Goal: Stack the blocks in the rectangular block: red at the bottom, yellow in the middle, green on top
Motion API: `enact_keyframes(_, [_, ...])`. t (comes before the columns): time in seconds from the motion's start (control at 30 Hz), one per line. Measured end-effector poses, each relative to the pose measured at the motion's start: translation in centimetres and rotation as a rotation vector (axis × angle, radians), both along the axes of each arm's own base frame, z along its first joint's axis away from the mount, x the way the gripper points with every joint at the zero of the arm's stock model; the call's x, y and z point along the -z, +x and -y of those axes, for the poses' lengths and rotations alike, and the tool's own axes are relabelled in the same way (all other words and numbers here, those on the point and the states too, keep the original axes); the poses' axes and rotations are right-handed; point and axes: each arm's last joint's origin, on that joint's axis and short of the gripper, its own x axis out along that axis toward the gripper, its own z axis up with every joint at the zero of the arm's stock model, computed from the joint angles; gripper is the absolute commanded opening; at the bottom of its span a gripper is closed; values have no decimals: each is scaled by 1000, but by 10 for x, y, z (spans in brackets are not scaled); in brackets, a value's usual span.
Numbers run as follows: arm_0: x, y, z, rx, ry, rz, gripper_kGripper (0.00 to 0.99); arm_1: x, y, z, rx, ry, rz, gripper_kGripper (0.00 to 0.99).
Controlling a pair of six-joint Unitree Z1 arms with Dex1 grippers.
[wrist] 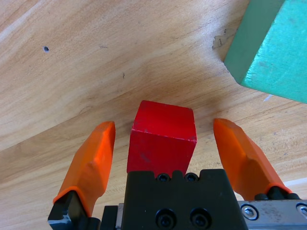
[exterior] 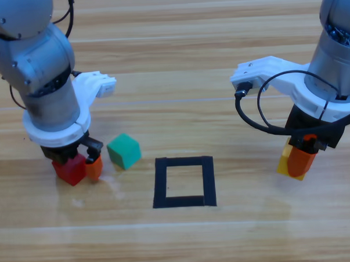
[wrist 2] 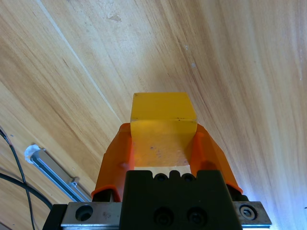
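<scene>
Right wrist: claw (wrist 2: 163, 143) clamps yellow (wrist 2: 163, 127).

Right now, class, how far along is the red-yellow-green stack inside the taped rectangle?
Nothing is stacked: the black tape rectangle holds no cube. In hand: the right claw is shut on the yellow cube; the open left claw straddles the red cube. Left: placing red, then yellow, then the green cube.
</scene>
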Motion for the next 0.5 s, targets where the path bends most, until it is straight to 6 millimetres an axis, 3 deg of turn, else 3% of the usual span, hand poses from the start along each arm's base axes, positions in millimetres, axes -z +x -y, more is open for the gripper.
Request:
enact_keyframes(0.13, [1,2,-1,-6,-1,2,718,0,0,0,0,2,-2,0])
enact_keyframes(0.33, [3,3,-3,-11,-2,-1,178,0,0,0,0,2,-2,0])
enact_keyframes(0.47, [3,4,-4,-15,-3,-1,124,0,0,0,0,2,-2,0])
enact_keyframes(0.5, [3,4,-5,-19,-3,0,72,0,0,0,0,2,-2,0])
